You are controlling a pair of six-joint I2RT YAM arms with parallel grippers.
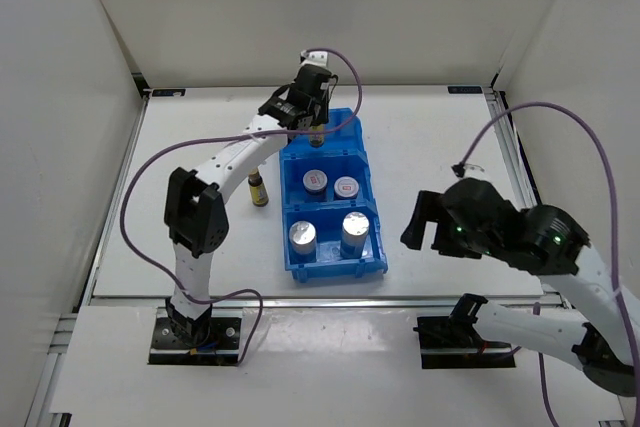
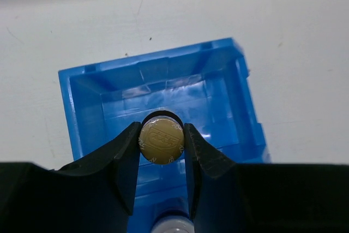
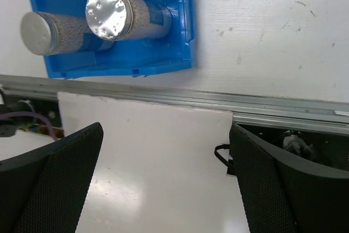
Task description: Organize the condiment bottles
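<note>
Standing alone on the white table (image 1: 420,137), just left of the blue bin (image 1: 366,159): one slim amber bottle (image 1: 259,190), gold cap up, dark body with a pale label too small to read.

Above the bin's far compartment: left gripper (image 2: 161,141), closed on the second amber bottle (image 2: 161,139). Round gold cap pinched between both black fingers (image 2: 124,159), embossed lettering across the cap, blurred past reading. From above, held over that far compartment; touching the floor or not, cannot tell.

In the middle compartment: two short white-lidded jars side by side, left jar (image 1: 315,181) and right jar (image 1: 346,187), each with a small red mark on the lid, not legible.

In the near compartment: two taller silver-topped cylinders, left cylinder (image 3: 48,31) and right cylinder (image 3: 126,15), upright, close together. Flat brushed-metal tops, speckled grey walls, no readable writing.

Farthest right: right gripper (image 3: 163,189), spread wide and holding nothing, poised above the table's near edge, well apart from the bin.
</note>
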